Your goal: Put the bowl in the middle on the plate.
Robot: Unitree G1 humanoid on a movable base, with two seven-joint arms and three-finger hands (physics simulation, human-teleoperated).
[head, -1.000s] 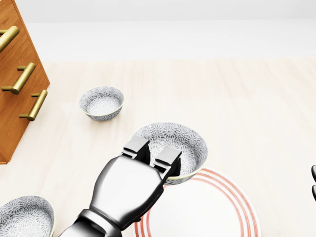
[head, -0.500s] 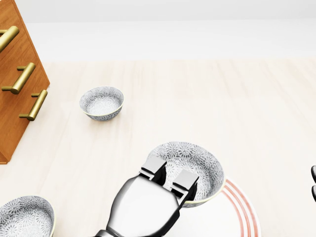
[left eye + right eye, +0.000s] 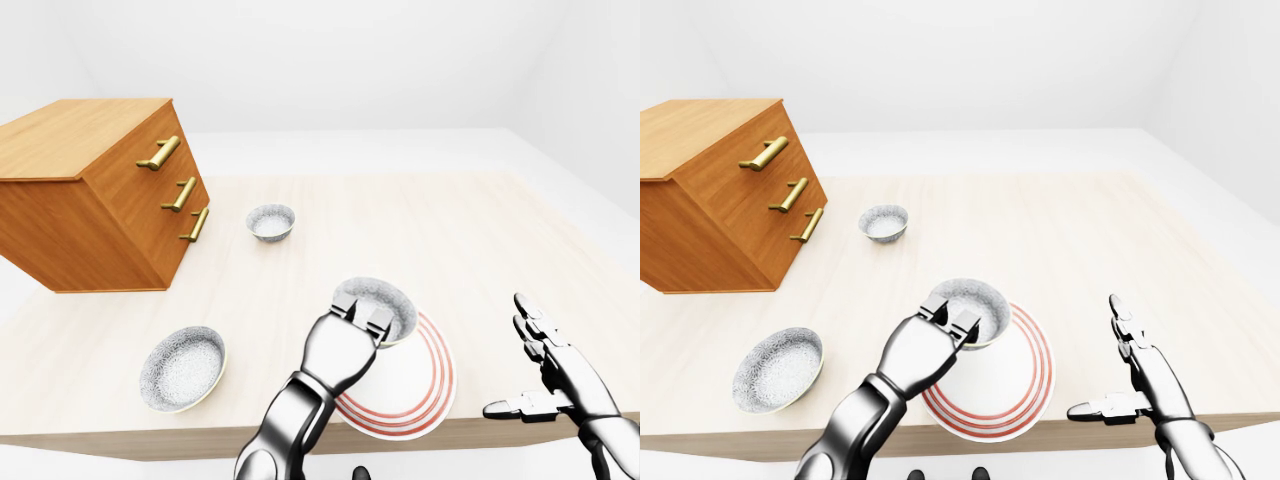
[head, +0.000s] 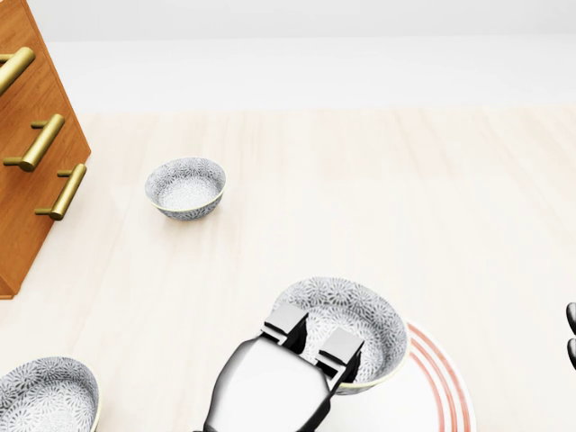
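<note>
the left hand (image 4: 270,387) clamps the middle bowl (image 4: 351,310) at its 7 o'clock rim. in the last second the bowl has shifted toward 4 o'clock and is now over the 11 o'clock part of the plate (image 3: 410,390); release seems near. the right hand (image 3: 555,365) is spread open.

left arm: silver forearm rises from left-eye view's bottom edge, slanting up-right | left robot hand (image 3: 342,348): fingers (image 3: 378,321) curled shut over the bowl (image 3: 388,303) rim | right robot hand (image 3: 556,372): lower right of same view, open, fingers straight and spread upward, thumb stuck out toward view's left, wrist at the bottom-right corner
</note>
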